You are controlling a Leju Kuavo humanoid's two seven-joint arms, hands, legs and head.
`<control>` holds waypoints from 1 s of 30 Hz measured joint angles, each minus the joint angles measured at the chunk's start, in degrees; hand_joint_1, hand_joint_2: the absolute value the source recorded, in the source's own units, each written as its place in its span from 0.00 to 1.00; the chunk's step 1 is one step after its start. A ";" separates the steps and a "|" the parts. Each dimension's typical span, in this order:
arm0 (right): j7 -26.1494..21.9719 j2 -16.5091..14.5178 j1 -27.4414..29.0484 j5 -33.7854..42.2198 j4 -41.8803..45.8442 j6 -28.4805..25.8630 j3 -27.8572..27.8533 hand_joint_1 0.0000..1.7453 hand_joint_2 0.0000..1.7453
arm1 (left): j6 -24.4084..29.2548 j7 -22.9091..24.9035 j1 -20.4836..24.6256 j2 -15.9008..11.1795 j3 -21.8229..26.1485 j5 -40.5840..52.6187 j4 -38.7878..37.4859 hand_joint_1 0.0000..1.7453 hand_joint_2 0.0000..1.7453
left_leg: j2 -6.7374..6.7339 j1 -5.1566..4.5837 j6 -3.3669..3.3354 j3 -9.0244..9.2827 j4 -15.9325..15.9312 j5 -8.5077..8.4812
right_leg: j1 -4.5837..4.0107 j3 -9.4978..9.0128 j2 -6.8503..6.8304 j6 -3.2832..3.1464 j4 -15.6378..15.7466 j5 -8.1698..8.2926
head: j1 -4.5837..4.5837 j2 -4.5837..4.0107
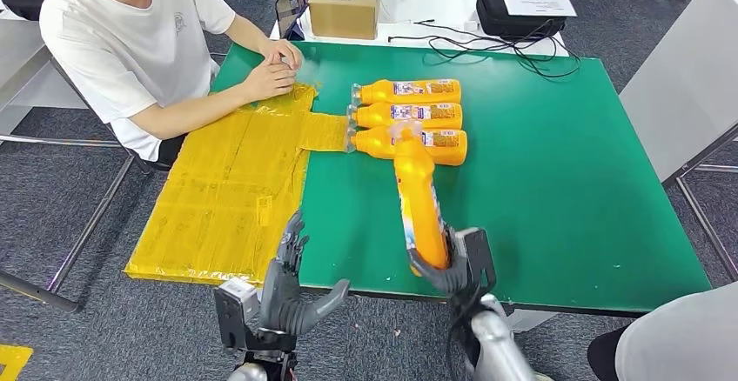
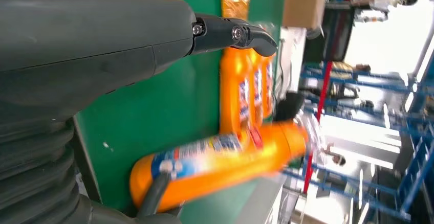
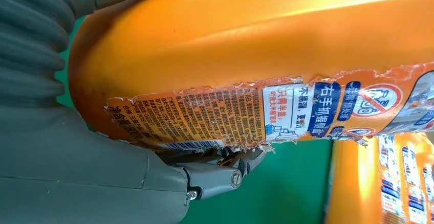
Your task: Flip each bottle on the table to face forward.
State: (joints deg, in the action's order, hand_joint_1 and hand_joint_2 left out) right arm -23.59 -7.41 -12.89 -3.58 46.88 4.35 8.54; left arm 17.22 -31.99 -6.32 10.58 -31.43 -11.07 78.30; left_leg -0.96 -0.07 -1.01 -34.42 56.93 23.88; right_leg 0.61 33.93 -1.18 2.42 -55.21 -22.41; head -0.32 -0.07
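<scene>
right hand [image 1: 457,264] clamped on base of orange plastic bottle [image 1: 418,203], lifted over near edge of green bench [image 1: 566,181], neck toward row of three orange bottles [image 1: 409,116]; left hand [image 1: 291,290] empty, fingers apart; risk: swinging neck knocks row, base-only grip slips

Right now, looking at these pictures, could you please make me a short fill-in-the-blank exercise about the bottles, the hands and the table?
1. The right hand grips one orange bottle by its ____ end.
2. Besides that bottle, ____ orange bottles lie side by side on the table.
3. The left hand is open and holds ____.
4. The table has a ____ top, partly covered by a yellow sheet.

Missing words: bottom; three; nothing; green
</scene>
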 joint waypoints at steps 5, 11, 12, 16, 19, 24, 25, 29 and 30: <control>1.07 -1.15 7.52 2.93 11.29 0.16 2.13 1.00 1.00 | -6.56 3.02 -1.57 -0.26 1.69 -7.82 0.68 0.00 1.00 | 0.04 0.02 0.03 -0.16 -0.02 0.03 | 0.00 0.12 0.00 0.03 0.00 -0.09 | -0.01 0.00; -0.31 -1.56 10.79 1.46 17.75 7.43 10.30 1.00 1.00 | -10.38 4.98 -2.47 -0.29 4.23 -11.44 0.03 0.00 1.00 | 0.01 0.04 0.04 -0.23 -0.02 0.02 | -0.02 0.23 0.01 0.02 -0.01 -0.08 | -0.01 0.00; -0.83 -1.59 10.87 0.30 18.00 7.52 11.94 1.00 1.00 | -9.96 4.54 -2.45 -0.29 4.31 -10.12 0.02 0.00 1.00 | 0.01 0.05 0.04 -0.23 -0.02 0.01 | -0.02 0.22 0.00 0.02 -0.01 -0.09 | -0.01 0.00; -2.68 -1.46 10.45 -4.25 17.60 6.97 18.04 1.00 1.00 | -9.44 3.74 -2.14 -0.34 4.24 -5.46 0.02 0.00 1.00 | 0.02 0.06 0.04 -0.26 -0.02 0.01 | -0.02 0.23 0.00 0.02 -0.01 -0.09 | -0.01 0.00; -4.06 -1.14 8.93 -6.59 15.67 6.76 21.49 1.00 1.00 | -9.46 3.59 -1.42 -0.47 3.44 -2.55 0.01 0.00 1.00 | 0.04 0.05 0.04 -0.28 -0.01 0.01 | -0.02 0.23 -0.01 0.02 -0.01 -0.09 | -0.02 0.00; -4.94 -1.14 5.78 -7.59 11.45 7.19 24.94 1.00 1.00 | -9.58 3.50 -0.02 -0.49 2.58 -1.16 -0.01 0.00 1.00 | 0.04 0.05 0.04 -0.26 -0.01 0.00 | -0.02 0.23 0.00 0.03 -0.01 -0.06 | -0.01 0.00; -4.96 -1.14 5.23 -7.68 10.63 7.32 25.55 1.00 1.00 | -9.74 3.50 0.21 -0.49 2.42 -1.21 0.00 0.00 1.00 | 0.04 0.05 0.04 -0.26 -0.01 -0.01 | -0.02 0.22 0.00 0.03 -0.01 -0.06 | -0.01 0.00; -5.22 -1.11 3.66 -7.73 8.17 7.48 27.00 1.00 1.00 | -10.58 3.65 0.67 -0.51 2.33 -2.03 0.02 0.00 1.00 | 0.04 0.06 0.04 -0.27 -0.01 -0.01 | -0.03 0.24 0.00 0.03 -0.01 -0.07 | -0.01 0.00; -5.25 -1.10 3.46 -7.73 7.80 7.48 27.14 1.00 1.00 | -10.69 3.68 0.67 -0.51 2.34 -2.16 0.02 0.00 1.00 | 0.04 0.06 0.04 -0.27 -0.01 -0.01 | -0.03 0.24 0.00 0.03 -0.01 -0.07 | -0.01 0.00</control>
State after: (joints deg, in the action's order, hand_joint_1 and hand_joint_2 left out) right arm -28.84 -8.51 -9.43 -11.31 54.68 11.82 35.68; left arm 6.53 -28.30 -5.64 10.08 -29.09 -13.23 78.31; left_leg -0.93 -0.01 -0.97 -34.69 56.92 23.88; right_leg 0.58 34.18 -1.18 2.45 -55.22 -22.48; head -0.33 -0.07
